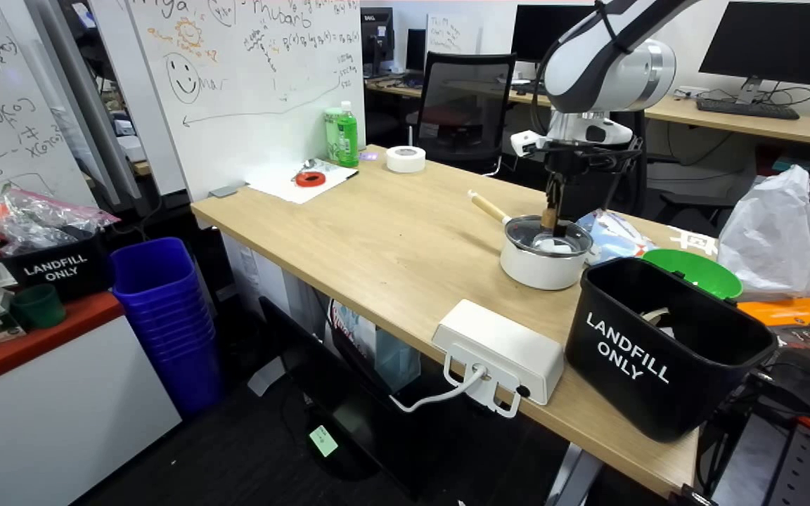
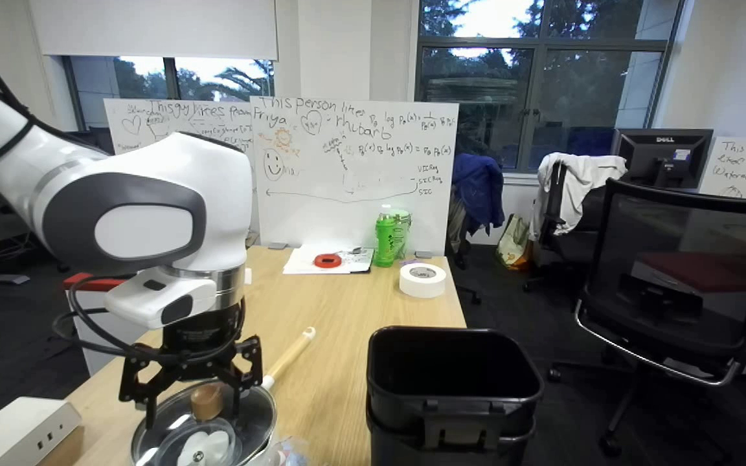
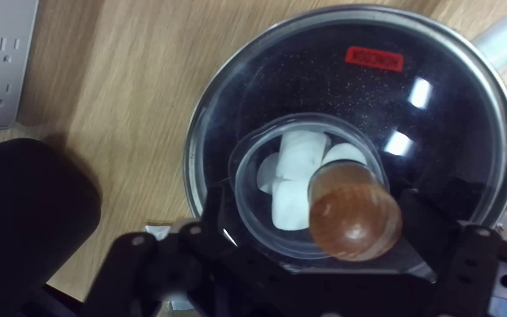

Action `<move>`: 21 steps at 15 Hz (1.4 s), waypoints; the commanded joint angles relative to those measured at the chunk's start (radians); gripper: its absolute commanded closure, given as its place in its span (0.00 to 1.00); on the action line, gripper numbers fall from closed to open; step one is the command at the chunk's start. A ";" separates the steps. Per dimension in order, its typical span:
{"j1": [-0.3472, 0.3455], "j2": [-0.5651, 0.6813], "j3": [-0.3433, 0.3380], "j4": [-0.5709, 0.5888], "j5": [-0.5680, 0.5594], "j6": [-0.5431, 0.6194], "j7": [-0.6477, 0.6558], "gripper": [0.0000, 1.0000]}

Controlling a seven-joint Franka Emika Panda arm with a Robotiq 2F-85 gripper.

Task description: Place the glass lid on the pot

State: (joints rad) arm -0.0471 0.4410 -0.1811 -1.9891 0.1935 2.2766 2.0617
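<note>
The glass lid (image 1: 519,229) lies flat over the top of the white pot (image 1: 542,270) and appears to sit on its rim. In the wrist view the lid (image 3: 306,79) has a metal rim, a red label and a brown wooden knob (image 3: 354,215). A clear container with white pieces (image 3: 299,158) shows through the glass, inside the pot. My gripper (image 2: 193,414) is open, its two fingers down on either side of the knob (image 2: 206,401), with a visible gap on the left finger's side in the wrist view (image 3: 315,200). The pot's far side shows through the lid.
The pot's handle (image 1: 489,207) points toward the table's far end. A white power box (image 1: 500,351) and a black landfill bin (image 1: 658,344) stand near the pot. Another black bin (image 2: 454,388), a green bowl (image 1: 697,273) and a plastic bag (image 1: 778,235) are close by.
</note>
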 commanded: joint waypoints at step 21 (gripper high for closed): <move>0.018 -0.044 -0.037 -0.055 -0.062 0.242 0.067 0.00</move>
State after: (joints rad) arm -0.0383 0.4392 -0.2045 -2.0050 0.1611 2.5050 2.1172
